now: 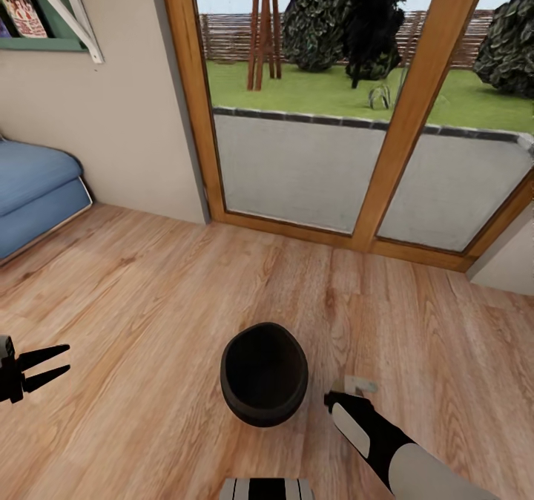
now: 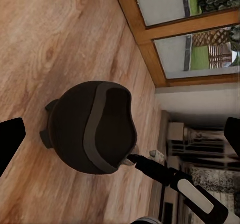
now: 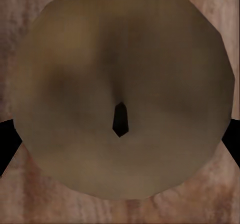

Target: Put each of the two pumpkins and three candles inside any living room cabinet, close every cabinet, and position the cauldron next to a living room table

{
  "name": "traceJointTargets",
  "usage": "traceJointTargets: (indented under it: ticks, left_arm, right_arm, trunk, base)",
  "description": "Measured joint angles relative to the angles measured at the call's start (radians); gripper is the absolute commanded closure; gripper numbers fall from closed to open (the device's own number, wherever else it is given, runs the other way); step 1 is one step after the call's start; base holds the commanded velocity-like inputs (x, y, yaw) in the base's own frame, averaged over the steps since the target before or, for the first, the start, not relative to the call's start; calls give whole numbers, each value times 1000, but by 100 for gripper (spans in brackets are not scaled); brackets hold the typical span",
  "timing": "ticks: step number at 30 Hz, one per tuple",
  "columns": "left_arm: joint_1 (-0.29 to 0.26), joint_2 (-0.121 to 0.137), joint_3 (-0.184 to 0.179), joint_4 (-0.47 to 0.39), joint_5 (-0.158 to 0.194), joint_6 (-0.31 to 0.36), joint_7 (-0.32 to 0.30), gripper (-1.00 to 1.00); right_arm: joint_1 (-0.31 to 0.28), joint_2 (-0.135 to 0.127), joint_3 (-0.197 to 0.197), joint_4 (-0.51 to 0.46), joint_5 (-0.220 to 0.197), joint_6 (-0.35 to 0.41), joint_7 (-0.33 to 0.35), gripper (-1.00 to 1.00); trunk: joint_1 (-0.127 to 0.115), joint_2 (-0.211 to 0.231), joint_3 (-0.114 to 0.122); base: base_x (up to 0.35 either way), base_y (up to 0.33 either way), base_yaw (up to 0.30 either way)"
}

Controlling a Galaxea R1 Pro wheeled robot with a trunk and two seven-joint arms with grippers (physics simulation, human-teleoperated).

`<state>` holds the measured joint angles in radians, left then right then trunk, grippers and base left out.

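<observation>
Candle [image 3: 125, 92] sits directly under the right gripper [image 1: 354, 390], fingers straddling it, grasp not confirmed. Left gripper [image 1: 41, 366] is spread and empty. Cauldron [image 1: 264, 372] stands on the wood floor [image 1: 148, 285] between both arms, not yet beside any table; storage apparently outstanding.

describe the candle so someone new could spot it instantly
Start at the glass patio doors, then drop to the wood floor before them. Just right of the black cauldron, under the right gripper, sits the candle: a stubby beige cylinder with a tiny dark wick.
</observation>
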<state>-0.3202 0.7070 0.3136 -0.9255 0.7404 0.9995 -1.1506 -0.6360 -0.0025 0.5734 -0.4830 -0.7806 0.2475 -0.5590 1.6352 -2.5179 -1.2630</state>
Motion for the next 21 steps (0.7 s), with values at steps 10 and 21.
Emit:
traceJointTargets:
  ticks: [10,21]
  left_arm:
    - [0,8,5,6,5,0,-1,-100]
    - [0,19,2,6,4,0,-1,-100]
  right_arm:
    - [0,4,-30,-7,-5,18,0,100]
    - [0,2,-75,-8,-3,68,0,100]
  trunk:
    - [-4,2,39]
    - [-9,5,81]
  base:
    - [0,0,0]
    - [0,0,0]
